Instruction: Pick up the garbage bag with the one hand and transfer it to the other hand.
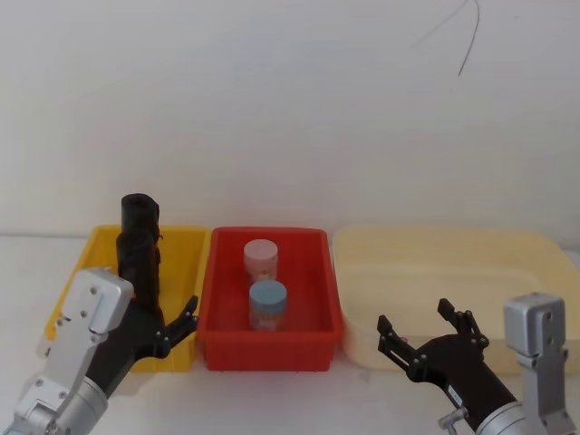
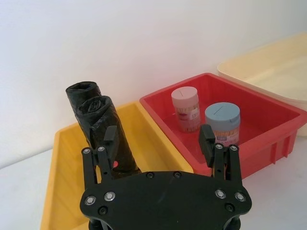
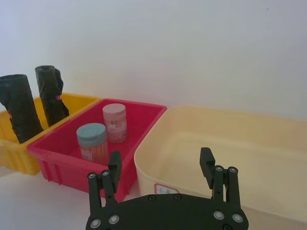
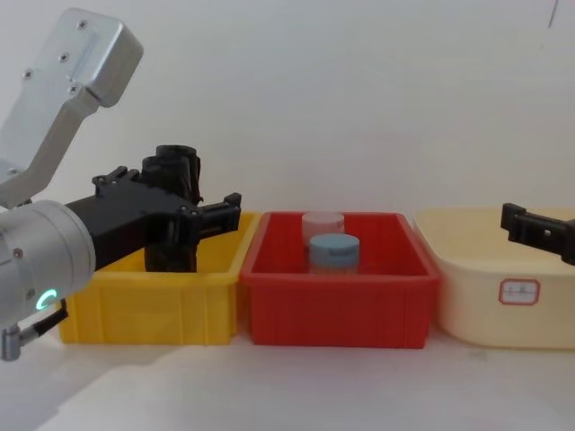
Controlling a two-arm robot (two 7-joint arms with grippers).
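1. Head view, lower left of the frame: catches the one hand (image 2: 159, 136) spread wide and holding nothing, poised at the near side of the yellow bin (image 1: 186, 246).
2. Lower right of the same frame: finds the other hand (image 1: 413, 314) also wide open and empty, parked in front of the cream bin (image 1: 435, 249).
3. Just beyond the left arm, at left of centre: places the garbage bag (image 1: 140, 258) standing on end inside the yellow bin, long axis near upright and slightly tilted, top rising well above the rim. Apart from the fingers, by the look of it, and not yet gripped.
4. Directly behind the bag, higher in the frame: sets a second black roll (image 1: 138, 210), so close that touching or apart cannot be told.
5. Centre of the frame: puts the red bin (image 1: 272, 349), with a blue-lidded jar (image 1: 267, 304) and a pink-lidded jar (image 1: 260, 256), between the bag and the other hand.
6. Judged from this: makes the left arm by far the nearer, with the right well apart across the red bin. Seen from the left wrist, lines the bag up behind one finger (image 2: 111, 141) rather than mid-gap. Calls for a small sideways correction and a short reach forward, then a squeeze across the roll's width, clear of the roll behind. Leaves the pick-up unstarted and the hand-over to come.
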